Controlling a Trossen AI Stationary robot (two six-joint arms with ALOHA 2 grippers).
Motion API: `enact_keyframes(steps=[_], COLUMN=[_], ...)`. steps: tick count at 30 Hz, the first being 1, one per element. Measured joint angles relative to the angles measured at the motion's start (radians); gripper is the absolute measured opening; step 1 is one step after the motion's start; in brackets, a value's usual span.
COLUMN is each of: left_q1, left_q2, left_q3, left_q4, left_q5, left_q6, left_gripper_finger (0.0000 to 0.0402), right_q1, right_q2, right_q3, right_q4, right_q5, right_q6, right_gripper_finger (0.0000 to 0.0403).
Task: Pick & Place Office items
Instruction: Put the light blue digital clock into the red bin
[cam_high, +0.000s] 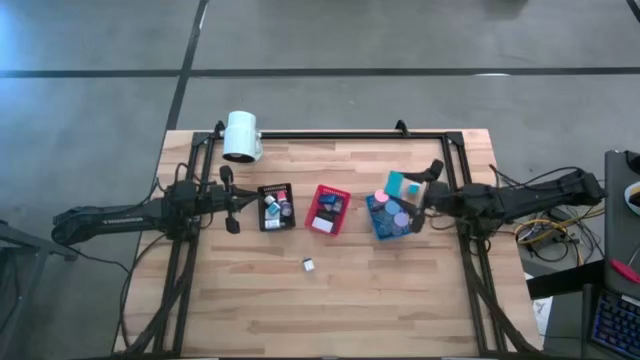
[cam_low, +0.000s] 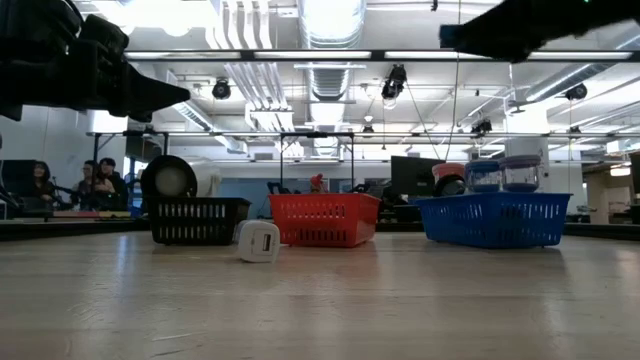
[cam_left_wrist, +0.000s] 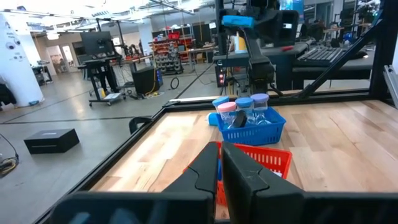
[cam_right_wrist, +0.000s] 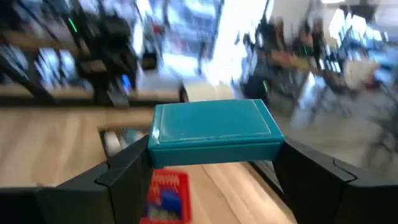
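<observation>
Teal block (cam_right_wrist: 214, 132) clamped in right hand (cam_right_wrist: 214, 158), above blue tray (cam_high: 388, 222).

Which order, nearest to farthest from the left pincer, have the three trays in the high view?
From the left pincer:
1. Black tray, just beside it.
2. Red tray, at the table's middle.
3. Blue tray, far side, by the right pincer.

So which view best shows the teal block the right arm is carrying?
The right wrist view: the teal block fills it, clamped between the right gripper's jaws. The high view shows it small beside the blue tray; the left wrist view shows it far off; the low view shows only its end.
</observation>
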Motion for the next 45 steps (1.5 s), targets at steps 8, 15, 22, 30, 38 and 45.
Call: enact_keyframes(steps=[8, 15, 22, 30, 38, 45], left_q1=[0.000, 0.000, 0.000, 0.000, 0.000, 0.000], left_q2=[0.000, 0.000, 0.000, 0.000, 0.000, 0.002], left_q3=[-0.002, -0.002, -0.002, -0.002, -0.002, -0.002], left_q4=[0.000, 0.000, -0.001, -0.001, -0.001, -0.002], left_q5=[-0.002, -0.002, -0.001, 0.001, 0.001, 0.001], left_q6=[0.000, -0.001, -0.004, -0.004, -0.009, -0.011], left_gripper_finger=[0.0023, 0.0023, 0.0023, 0.0023, 0.0023, 0.0023], right_q1=[-0.049, -0.133, -0.180, -0.196, -0.253, -0.283], right_q2=[0.302, 0.581, 0.838, 1.036, 1.163, 1.221], right_q3=[0.388, 0.631, 0.822, 0.976, 1.046, 1.045], right_q4=[-0.513, -0.701, -0.834, -0.881, -0.926, -0.921], right_q5=[0.020, -0.193, -0.291, -0.381, -0.488, -0.491], right_q6=[0.164, 0.182, 0.157, 0.094, 0.077, 0.067], right_gripper_finger=[0.0288, 0.0288, 0.0288, 0.0288, 0.0288, 0.0288])
